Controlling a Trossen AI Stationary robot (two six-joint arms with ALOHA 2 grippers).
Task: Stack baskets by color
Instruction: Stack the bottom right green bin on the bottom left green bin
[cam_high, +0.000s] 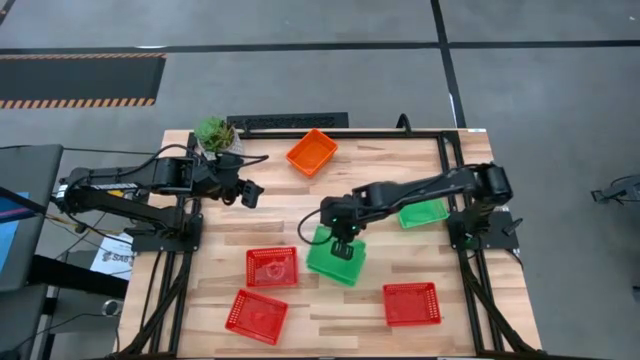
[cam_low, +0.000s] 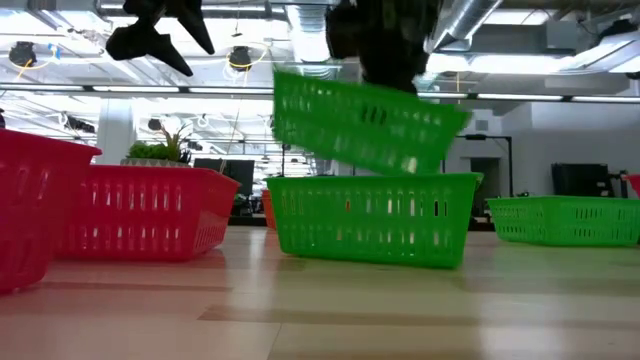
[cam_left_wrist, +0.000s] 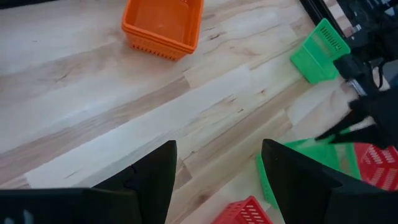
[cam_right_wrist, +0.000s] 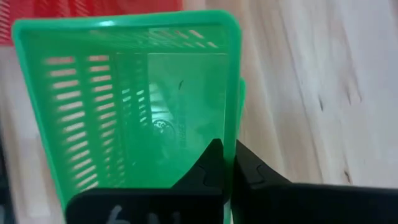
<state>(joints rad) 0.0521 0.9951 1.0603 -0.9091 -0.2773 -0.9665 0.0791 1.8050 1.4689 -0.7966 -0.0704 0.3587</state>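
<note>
**Green stack under way; red and orange untouched**

The wooden bench (cam_high: 400, 190) carries the baskets spread out, none of them yet settled into a finished pile as far as the views show. Three red baskets lie apart along the near side: one (cam_high: 272, 267) beside the green pair, one (cam_high: 256, 316) at the near-left, one (cam_high: 411, 303) at the near-right. A single orange basket (cam_high: 312, 151) sits at the far side near the potted plant (cam_high: 216, 133); no other orange ones can be seen. A third green basket (cam_high: 423, 212) rests under the right arm, still to be added.

At the centre, the right pincer (cam_high: 343, 245) is clamped on the rim of a green basket (cam_low: 365, 118), held tilted just above a second green basket (cam_low: 372, 217) standing on the bench; they are not yet nested. So the green stack is at its first join, with red and orange still to do.

The left pincer (cam_left_wrist: 217, 177) hangs half open and empty near the plant.

No readable brand or label shows on the baskets.
</note>
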